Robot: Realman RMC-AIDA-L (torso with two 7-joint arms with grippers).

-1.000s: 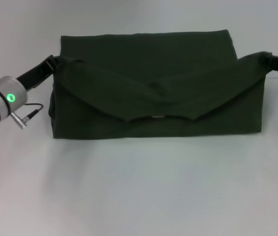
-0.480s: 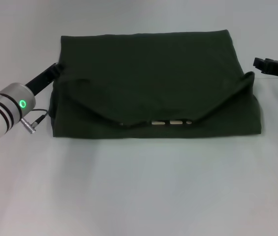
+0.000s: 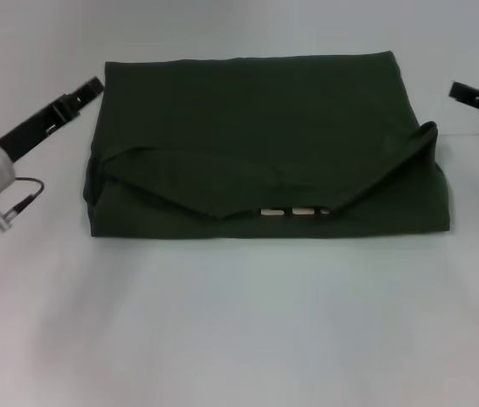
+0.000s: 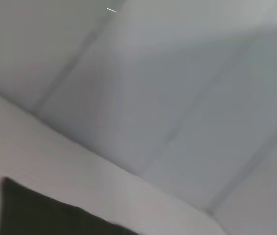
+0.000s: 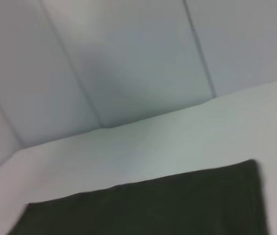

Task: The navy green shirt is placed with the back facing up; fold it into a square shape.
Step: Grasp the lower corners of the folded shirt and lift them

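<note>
Two tools — left point(image 3: 93, 86), right point(image 3: 458, 90) — flank navy green shirt point(image 3: 256, 127).

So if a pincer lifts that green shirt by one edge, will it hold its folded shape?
Probably not. The navy green shirt looks soft: its folded flap sags in a loose V with a puckered corner. Lifted by one edge, the layers would likely droop and unfold. It seems unlikely to slide far on the table.
</note>
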